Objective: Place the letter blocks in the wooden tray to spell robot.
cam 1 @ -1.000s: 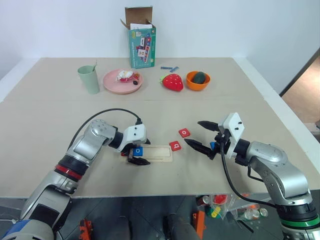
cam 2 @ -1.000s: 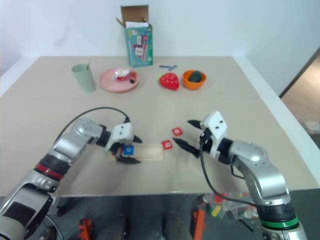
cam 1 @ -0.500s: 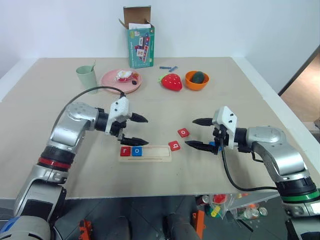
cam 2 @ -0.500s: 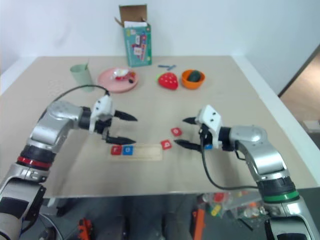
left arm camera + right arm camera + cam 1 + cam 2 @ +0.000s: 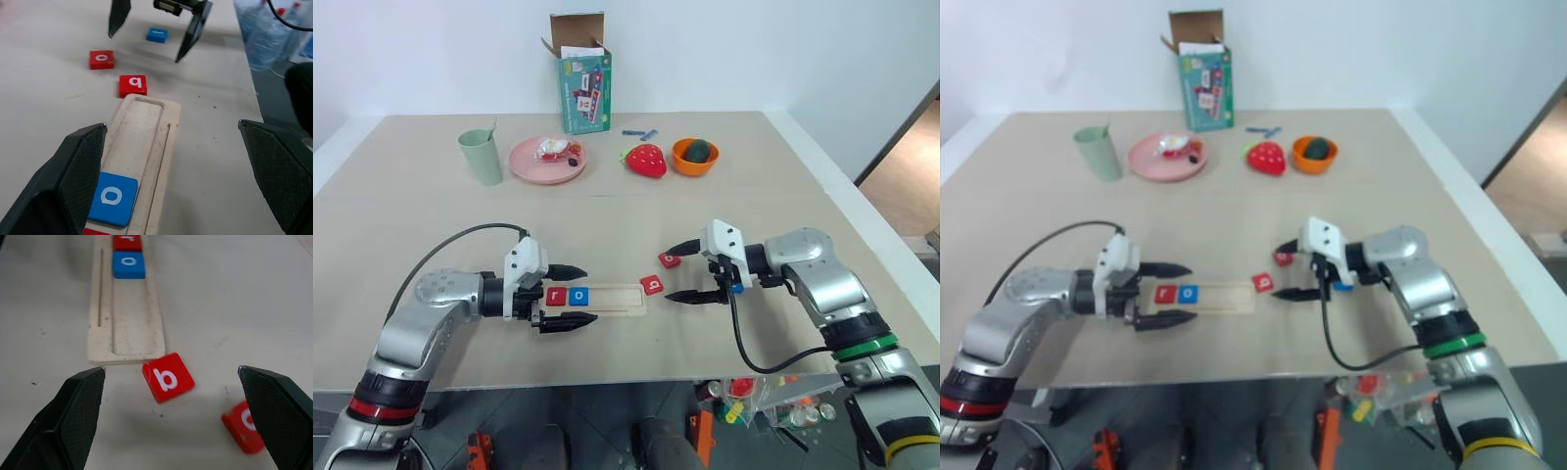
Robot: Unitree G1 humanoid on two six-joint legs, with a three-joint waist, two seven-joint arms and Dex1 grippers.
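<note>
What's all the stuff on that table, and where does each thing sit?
wooden tray: one, pale, near middle.
letter blocks in tray: red r, blue o, at its left end.
loose letter blocks: red b by tray's right end, red o, one blue.
cup: green, far left.
plate: pink, beside cup.
box: green, far edge.
strawberry toy: red.
bowl: orange.
left end effector: black, open, around tray's left end.
right end effector: black, open, near loose blocks.
</note>
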